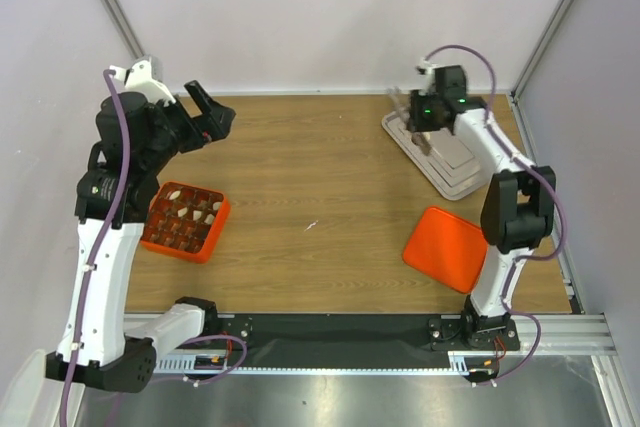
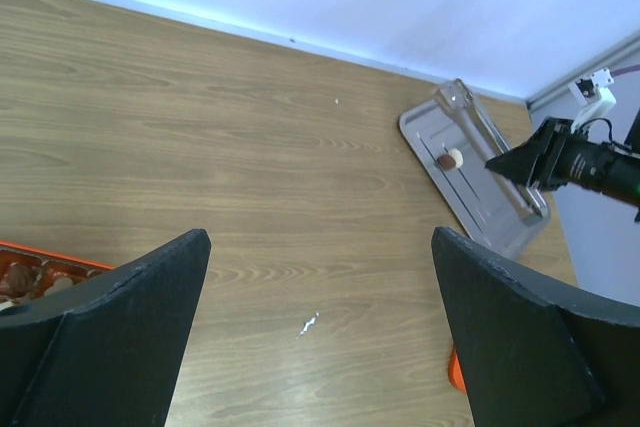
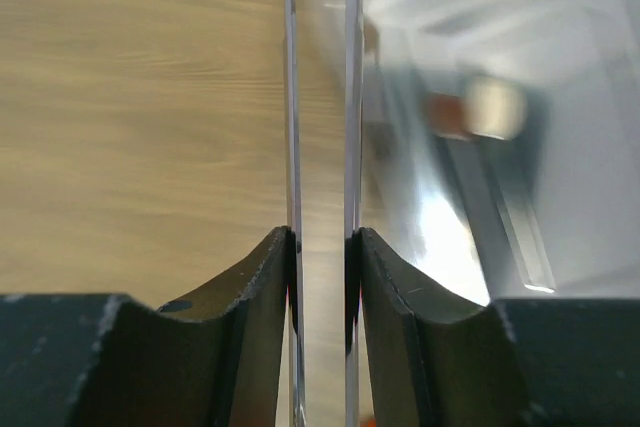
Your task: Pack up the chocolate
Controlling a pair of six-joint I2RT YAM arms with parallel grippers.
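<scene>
Pinching one pair of tongs (image 3: 291, 97) in right gripper (image 3: 320, 247) over one steel tray (image 2: 478, 209) bearing two chocolate pieces (image 2: 449, 159), brown and cream; holding left gripper (image 2: 320, 247) spread wide, empty, near one orange box (image 1: 205, 247) of more.

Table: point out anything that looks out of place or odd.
A small white scrap lies on the bare wood mid-table, apart from the orange box and the metal tray. The flat orange lid lies askew near the right arm. Nothing looks spilled.
</scene>
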